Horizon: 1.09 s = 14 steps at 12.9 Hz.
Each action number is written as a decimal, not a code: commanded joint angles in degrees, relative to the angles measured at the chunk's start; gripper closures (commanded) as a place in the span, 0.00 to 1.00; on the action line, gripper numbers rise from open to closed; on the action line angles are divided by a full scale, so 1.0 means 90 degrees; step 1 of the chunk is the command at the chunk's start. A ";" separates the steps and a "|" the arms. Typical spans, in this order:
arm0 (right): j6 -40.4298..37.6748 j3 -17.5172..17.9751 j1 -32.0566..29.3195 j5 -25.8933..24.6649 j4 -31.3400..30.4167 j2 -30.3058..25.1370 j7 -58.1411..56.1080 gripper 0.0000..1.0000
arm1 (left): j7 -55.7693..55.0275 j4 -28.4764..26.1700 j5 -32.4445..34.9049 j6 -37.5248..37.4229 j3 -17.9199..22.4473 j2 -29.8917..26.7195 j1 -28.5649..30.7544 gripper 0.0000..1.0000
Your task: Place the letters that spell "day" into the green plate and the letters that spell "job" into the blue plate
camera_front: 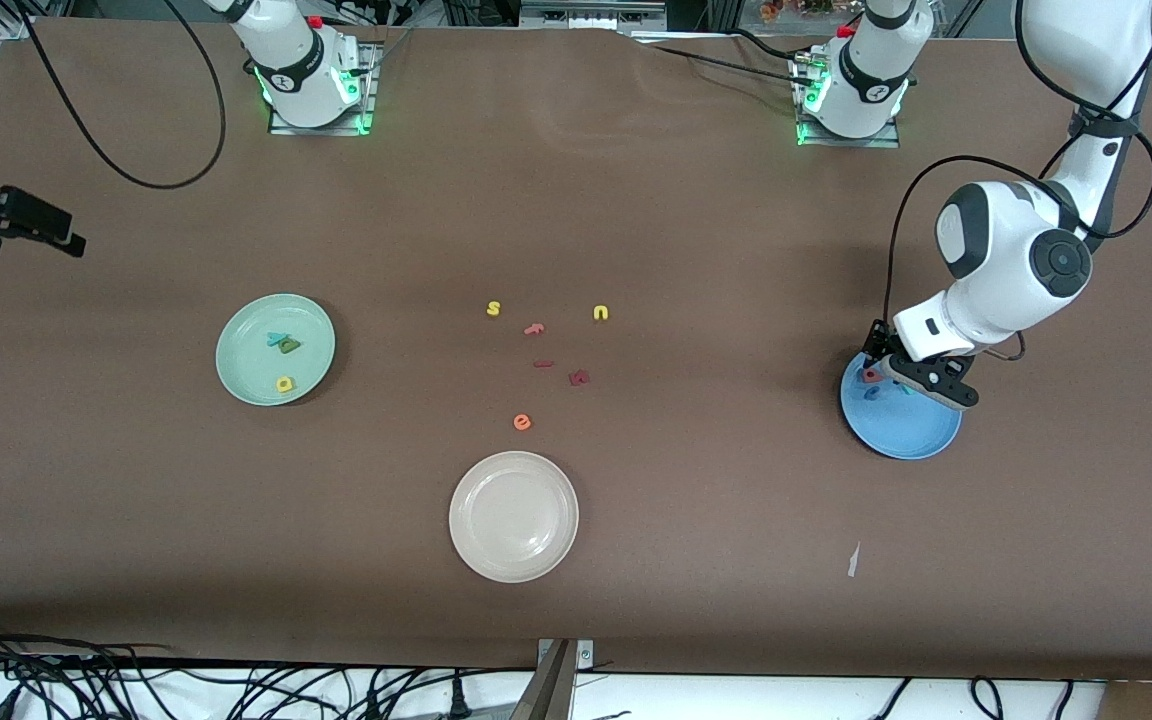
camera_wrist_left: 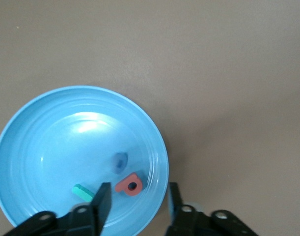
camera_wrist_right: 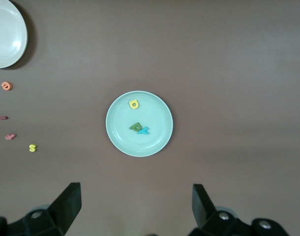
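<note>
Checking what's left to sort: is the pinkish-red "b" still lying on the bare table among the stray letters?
No, the pinkish-red "b" lies inside the blue plate, beside the blue "o" and the teal "j".

High front camera (wrists downward)

Brown desk bearing three plates: green plate toward the right arm's end, blue plate toward the left arm's end, cream plate nearest the front camera. Loose letters lie mid-desk: yellow "s", yellow "u", salmon "f", two dark red letters, orange "e".
</note>
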 commanded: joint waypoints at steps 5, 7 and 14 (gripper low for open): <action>0.0334 0.0161 0.0168 -0.0456 -0.0541 -0.0428 0.0149 0.00 | 0.0122 -0.0828 -0.0090 -0.0437 -0.0045 -0.1430 0.0612 0.00; 0.0334 0.0151 0.0197 -0.0456 -0.0502 -0.0350 0.0149 0.00 | 0.0132 -0.0828 -0.0091 -0.0467 -0.0055 -0.1860 0.0602 0.00; 0.0334 0.0171 0.0207 -0.0398 -0.0443 -0.0271 0.0159 0.00 | -0.0871 0.0797 0.1118 -0.3545 -0.0054 -0.2946 0.0631 0.00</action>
